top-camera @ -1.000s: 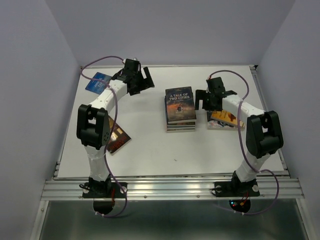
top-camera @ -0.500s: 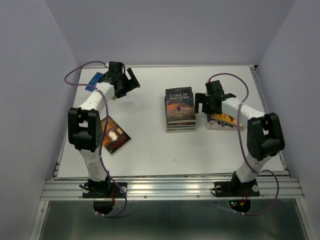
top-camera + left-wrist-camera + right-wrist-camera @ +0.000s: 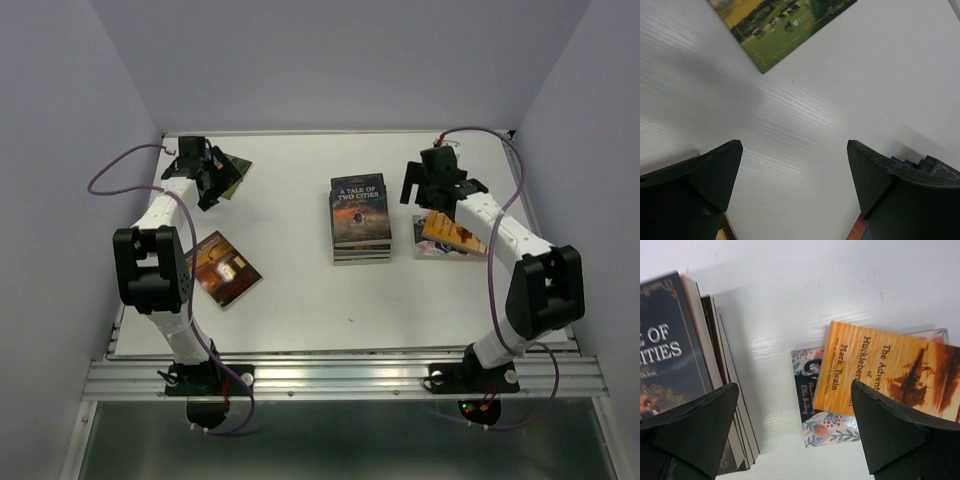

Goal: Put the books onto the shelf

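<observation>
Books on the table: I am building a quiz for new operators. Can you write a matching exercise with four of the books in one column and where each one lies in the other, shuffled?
Books
1. A Tale of Two Cities
2. orange Huckleberry Finn book
3. green pasture-cover book
4. dark brown book

Places
A. lying alone, near left
B. on top of the floral book, right side
C. far back on the left
D. top of the centre stack

Pairs: 1-D, 2-B, 3-C, 4-A
</observation>
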Controlling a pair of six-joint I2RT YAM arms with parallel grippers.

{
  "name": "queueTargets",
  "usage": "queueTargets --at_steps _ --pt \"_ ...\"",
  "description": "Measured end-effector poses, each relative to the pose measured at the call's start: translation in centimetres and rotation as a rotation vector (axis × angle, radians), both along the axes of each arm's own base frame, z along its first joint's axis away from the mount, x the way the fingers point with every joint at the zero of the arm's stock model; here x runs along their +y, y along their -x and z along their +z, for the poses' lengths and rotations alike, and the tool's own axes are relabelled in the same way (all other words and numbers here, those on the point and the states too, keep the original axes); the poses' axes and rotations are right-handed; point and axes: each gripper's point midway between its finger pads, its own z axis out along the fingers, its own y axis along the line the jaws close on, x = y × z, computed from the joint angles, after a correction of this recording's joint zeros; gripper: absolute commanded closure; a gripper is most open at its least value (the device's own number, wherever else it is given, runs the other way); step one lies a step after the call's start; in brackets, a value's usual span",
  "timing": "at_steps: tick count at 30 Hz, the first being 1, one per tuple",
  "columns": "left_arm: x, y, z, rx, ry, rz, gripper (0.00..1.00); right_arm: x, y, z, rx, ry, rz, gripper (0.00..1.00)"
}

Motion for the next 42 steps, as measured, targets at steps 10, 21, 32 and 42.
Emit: queueTargets --at_steps 10,21,32,42 --pt "5.5 -0.9 -2.6 0.039 0.024 0.186 0.01 1.7 -4.9 6.8 -0.176 -0.034 0.041 0.00" --pt "7.3 -9.0 -7.7 0.082 0.036 0.262 0.06 5.5 -6.7 2.8 -0.089 -0.071 0.261 0.00" --pt "10.1 -12.5 -7.4 0.116 -0.017 0.436 0.16 5.5 -7.1 2.7 -0.093 -0.049 0.279 0.00" --pt "10.6 -11.9 -7.9 0.179 -0.003 0.572 0.21 4.8 -7.4 2.4 -0.093 -0.014 0.251 0.00"
